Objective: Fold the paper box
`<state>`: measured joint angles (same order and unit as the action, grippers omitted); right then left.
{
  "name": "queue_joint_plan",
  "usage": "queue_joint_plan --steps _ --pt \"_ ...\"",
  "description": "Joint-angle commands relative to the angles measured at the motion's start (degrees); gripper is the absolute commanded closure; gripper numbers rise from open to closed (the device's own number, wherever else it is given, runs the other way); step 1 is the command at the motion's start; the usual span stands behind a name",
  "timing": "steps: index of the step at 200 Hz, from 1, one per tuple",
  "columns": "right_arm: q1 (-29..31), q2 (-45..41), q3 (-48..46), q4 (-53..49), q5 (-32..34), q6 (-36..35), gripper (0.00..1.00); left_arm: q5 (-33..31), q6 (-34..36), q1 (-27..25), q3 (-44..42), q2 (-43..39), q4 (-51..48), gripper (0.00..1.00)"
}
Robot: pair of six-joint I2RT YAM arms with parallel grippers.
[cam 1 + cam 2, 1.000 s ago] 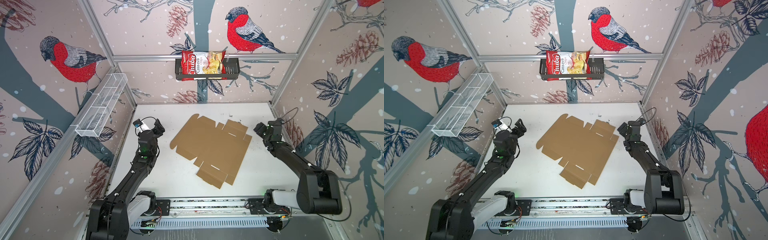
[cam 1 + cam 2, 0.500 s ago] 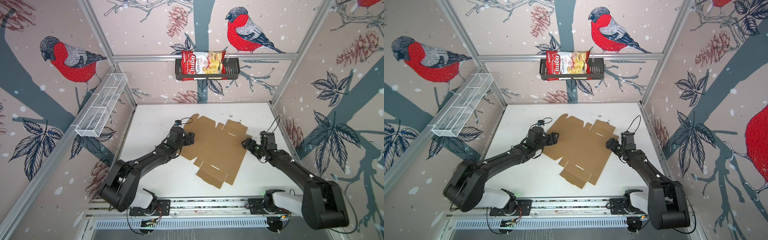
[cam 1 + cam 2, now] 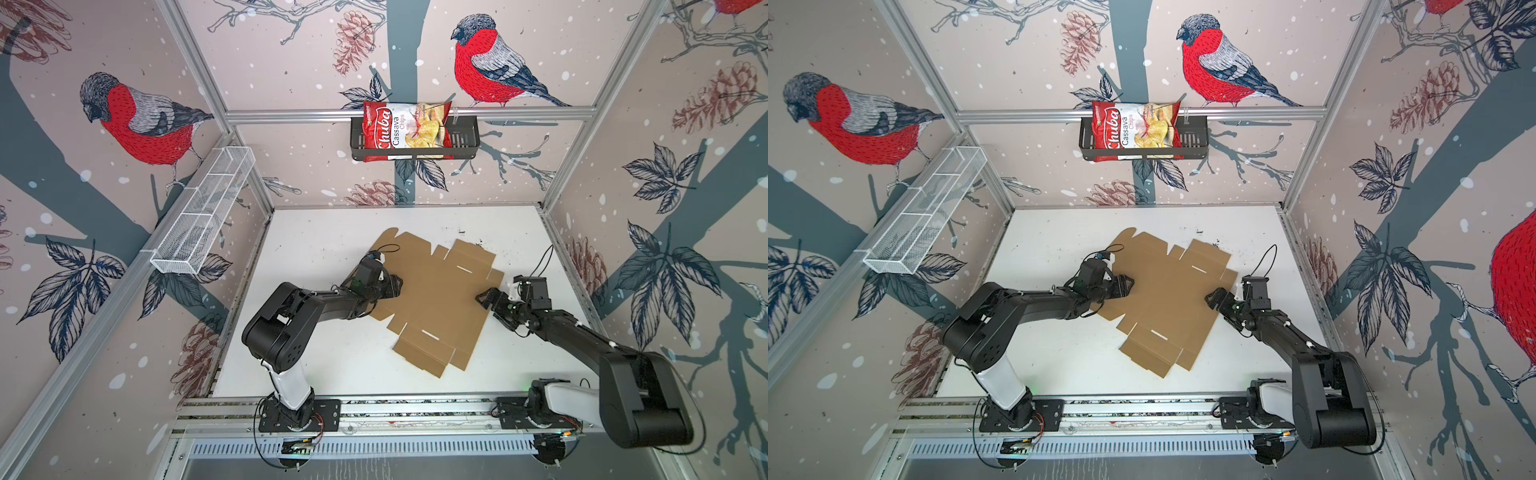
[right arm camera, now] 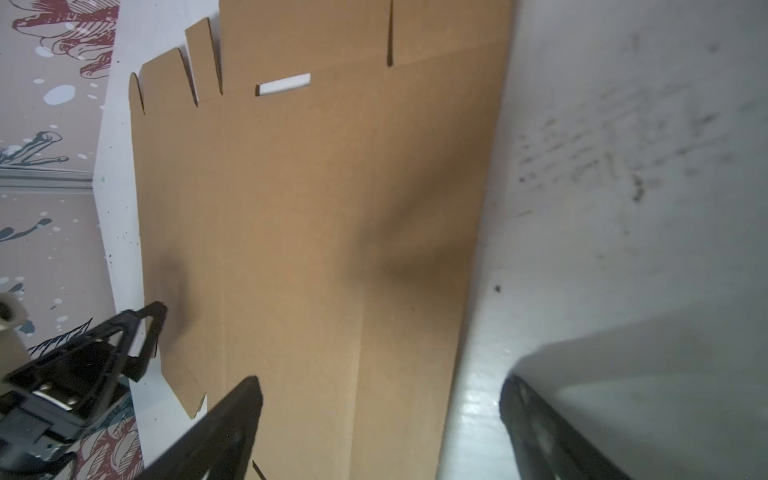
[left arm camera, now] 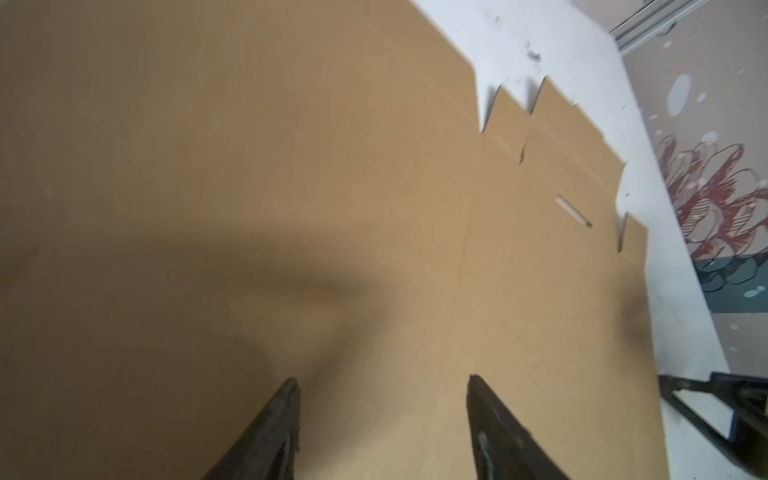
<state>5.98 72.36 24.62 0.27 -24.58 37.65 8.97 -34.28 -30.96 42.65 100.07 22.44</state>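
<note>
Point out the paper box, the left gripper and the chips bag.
paper box [image 3: 436, 299]: in a top view, centre of the flat sheet.
left gripper [image 5: 383, 379]: left wrist view, midway between the tips of its jaws.
chips bag [image 3: 405, 129]: in a top view, middle of its printed front.

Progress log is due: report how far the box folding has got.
Done: nothing folded. The paper box lies flat on the table, every flap down. In hand: the left gripper is over its left part and the right gripper straddles its right edge. The fingers are apart on both, with nothing gripped. Left: raising all the walls and flaps, then closing it.
</note>
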Motion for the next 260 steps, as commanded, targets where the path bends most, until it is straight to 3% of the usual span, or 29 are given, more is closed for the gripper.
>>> queue_joint_plan --steps 1,21,55,125,154,215,260 --pt "0.18 1.71 -0.19 2.75 -3.5 -0.03 0.1 -2.04 0.11 0.02 -1.56 -0.54 -0.4 0.4" --pt "0.17 2.26 0.71 4.65 -6.89 -0.2 0.1 -1.77 0.38 0.21 -2.41 -1.39 -3.95 0.41" --pt "1.0 3.48 4.13 5.6 -10.2 0.04 0.11 0.37 -3.17 0.12 -8.89 -4.3 -1.26 0.42" --pt "3.78 9.4 10.09 4.08 -5.7 -0.42 0.21 4.01 -11.11 -1.37 -17.48 -10.61 2.33 0.42" --pt "4.91 10.83 11.24 3.93 -1.53 0.17 0.29 4.28 -13.03 -3.23 -18.59 -11.78 2.19 0.43" --pt "10.71 16.27 19.47 -5.13 13.59 -6.07 0.58 5.26 -14.4 -6.12 -18.66 -13.12 0.38 0.43" --pt "14.1 20.07 23.32 -8.79 22.79 -8.74 0.76 4.06 -11.79 -6.17 -16.97 -15.44 -3.33 0.43"
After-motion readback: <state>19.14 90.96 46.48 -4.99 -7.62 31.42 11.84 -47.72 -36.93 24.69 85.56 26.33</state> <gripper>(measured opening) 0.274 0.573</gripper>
